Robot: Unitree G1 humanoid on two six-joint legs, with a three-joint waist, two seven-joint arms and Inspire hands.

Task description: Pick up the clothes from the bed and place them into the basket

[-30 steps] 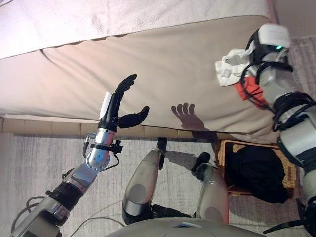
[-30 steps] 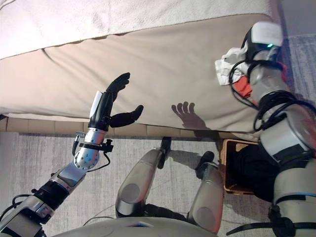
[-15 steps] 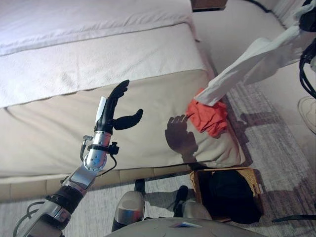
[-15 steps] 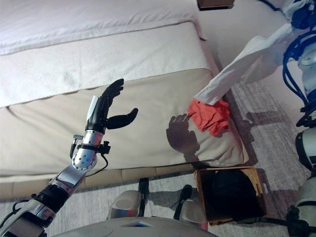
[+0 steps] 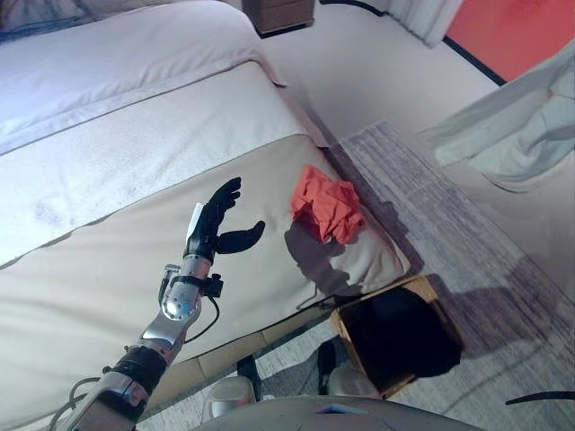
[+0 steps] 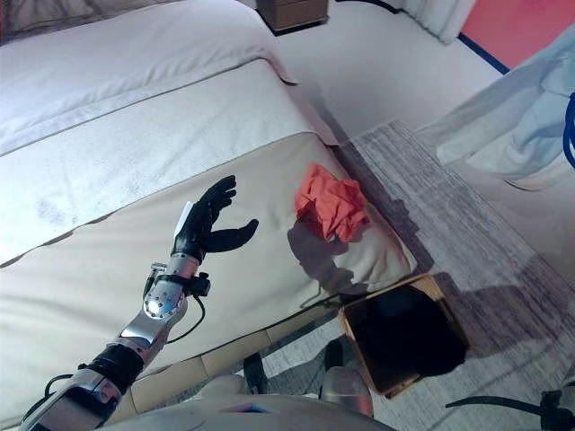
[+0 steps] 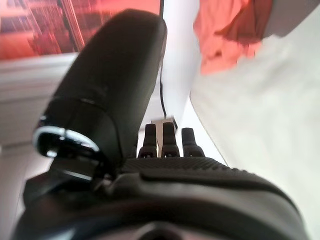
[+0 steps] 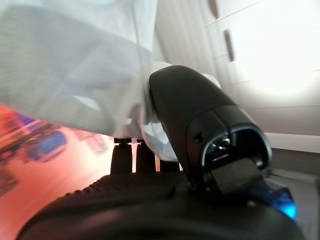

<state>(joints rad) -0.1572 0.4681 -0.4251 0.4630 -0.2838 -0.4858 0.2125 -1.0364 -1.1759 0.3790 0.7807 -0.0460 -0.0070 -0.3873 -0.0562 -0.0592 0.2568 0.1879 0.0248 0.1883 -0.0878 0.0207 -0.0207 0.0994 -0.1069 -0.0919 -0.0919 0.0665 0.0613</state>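
A red garment (image 5: 327,207) lies crumpled near the foot corner of the beige bed (image 5: 108,287); it also shows in the left wrist view (image 7: 227,31). My left hand (image 5: 218,223) is open, raised over the bed to the left of the red garment, touching nothing. A white garment (image 5: 521,126) hangs in the air at the right, above the floor. In the right wrist view my right hand (image 8: 185,125) has its thumb and fingers closed on this white cloth (image 8: 75,75). A wicker basket (image 5: 395,334) holding dark clothes stands on the floor by the bed corner.
A grey rug (image 5: 467,242) lies under the basket beside the bed. A white cover (image 5: 117,108) spreads over the far part of the bed. A wooden nightstand (image 6: 292,11) stands at the head end.
The camera has swung, so the whole scene has shifted. The white garment has been lifted off the bed and now hangs high at the right. The left hand keeps its open pose.
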